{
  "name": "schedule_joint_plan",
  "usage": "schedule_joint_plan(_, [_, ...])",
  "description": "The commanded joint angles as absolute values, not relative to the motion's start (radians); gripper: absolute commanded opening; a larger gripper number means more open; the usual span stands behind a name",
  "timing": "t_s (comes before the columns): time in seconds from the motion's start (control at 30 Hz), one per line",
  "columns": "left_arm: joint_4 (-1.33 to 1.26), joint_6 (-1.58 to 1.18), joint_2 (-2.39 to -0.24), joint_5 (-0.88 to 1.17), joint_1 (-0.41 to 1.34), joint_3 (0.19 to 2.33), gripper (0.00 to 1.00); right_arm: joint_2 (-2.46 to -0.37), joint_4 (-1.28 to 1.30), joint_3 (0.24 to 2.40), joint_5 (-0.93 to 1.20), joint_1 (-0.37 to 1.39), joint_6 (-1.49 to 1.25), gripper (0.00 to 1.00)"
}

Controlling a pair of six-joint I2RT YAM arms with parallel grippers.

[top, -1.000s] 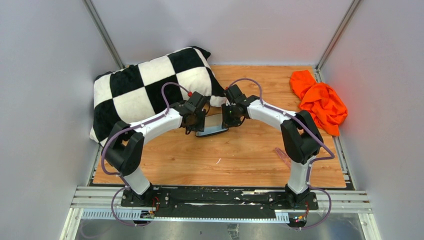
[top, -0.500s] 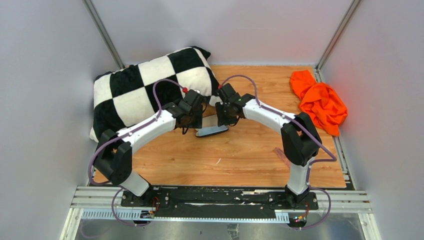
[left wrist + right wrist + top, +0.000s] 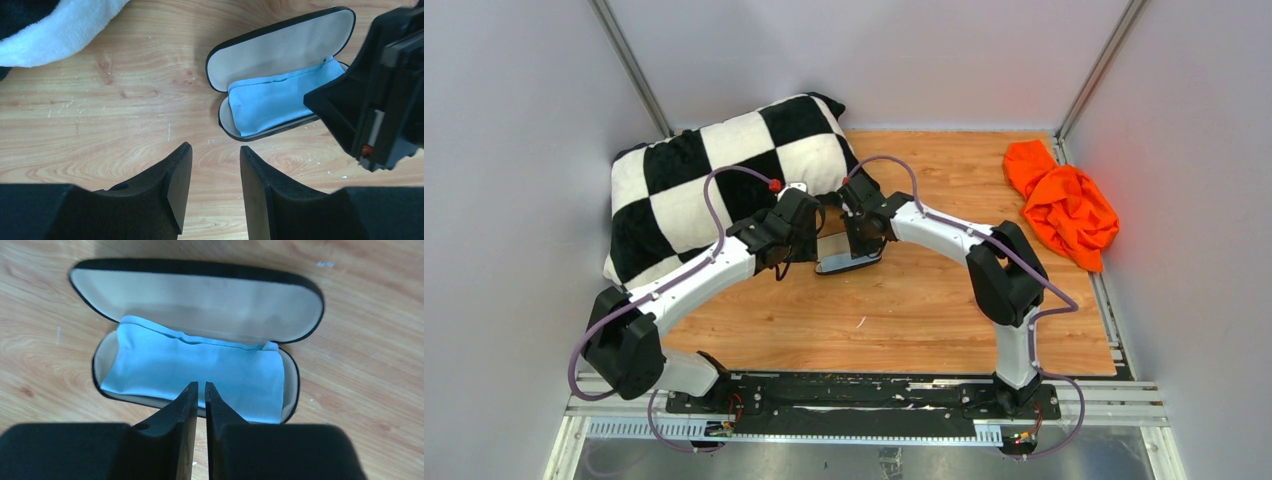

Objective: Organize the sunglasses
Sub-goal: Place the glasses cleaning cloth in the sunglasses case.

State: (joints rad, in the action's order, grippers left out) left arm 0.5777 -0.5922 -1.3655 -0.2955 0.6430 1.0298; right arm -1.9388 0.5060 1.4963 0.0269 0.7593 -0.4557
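The black oval case [image 3: 848,263] lies open on the wooden table, beige lid [image 3: 195,300] folded back. A light blue cloth [image 3: 200,370] fills its lower half; it also shows in the left wrist view [image 3: 280,102]. The pink sunglasses are not visible in any view. My left gripper [image 3: 215,147] is open and empty, above bare wood just off the case's left end. My right gripper [image 3: 201,385] is shut with only a thin slit between the jaws, holds nothing, and hovers over the case's near rim. Its body shows in the left wrist view [image 3: 380,100].
A black-and-white checkered pillow [image 3: 724,180] lies at the back left, close behind both grippers. A crumpled orange cloth [image 3: 1064,205] lies at the back right. White walls enclose the table on three sides.
Both arms have swung to the left. The left gripper has drawn back toward the pillow side of the case, and the right gripper has shifted left above the case.
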Motion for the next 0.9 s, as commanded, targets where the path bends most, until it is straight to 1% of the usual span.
schedule_joint_plan(0.0, [0.554,-0.637,-1.375,-0.312,0.646,1.015,0.46,-1.976,0.514,1.448,0.063,0.77,-0.487,0.14])
schedule_joint_plan(0.07, [0.559,-0.647,-1.373,-0.323,0.646,1.005,0.45,-1.973,0.512,1.429,0.054,0.771,-0.497,0.12])
schedule_joint_plan(0.27, [0.542,-0.658,-1.352,-0.315,0.646,0.976,0.45,-1.917,0.514,1.431,0.033,0.77,-0.478,0.13])
schedule_joint_plan(0.43, [0.533,-0.655,-1.343,-0.314,0.647,0.968,0.45,-1.855,0.525,1.429,-0.034,0.771,-0.477,0.22])
schedule_joint_plan(0.53, [0.531,-0.652,-1.334,-0.288,0.647,0.963,0.4,-1.816,0.539,1.43,-0.122,0.766,-0.464,0.25])
schedule_joint_plan(0.7, [0.512,-0.648,-1.288,-0.249,0.646,0.932,0.39,-1.673,0.539,1.337,-0.216,0.683,-0.45,0.33])
schedule_joint_plan(0.8, [0.492,-0.649,-1.266,-0.24,0.647,0.898,0.41,-1.576,0.536,1.267,-0.228,0.603,-0.444,0.35])
schedule_joint_plan(0.87, [0.479,-0.65,-1.26,-0.227,0.646,0.881,0.42,-1.476,0.538,1.201,-0.223,0.542,-0.454,0.36])
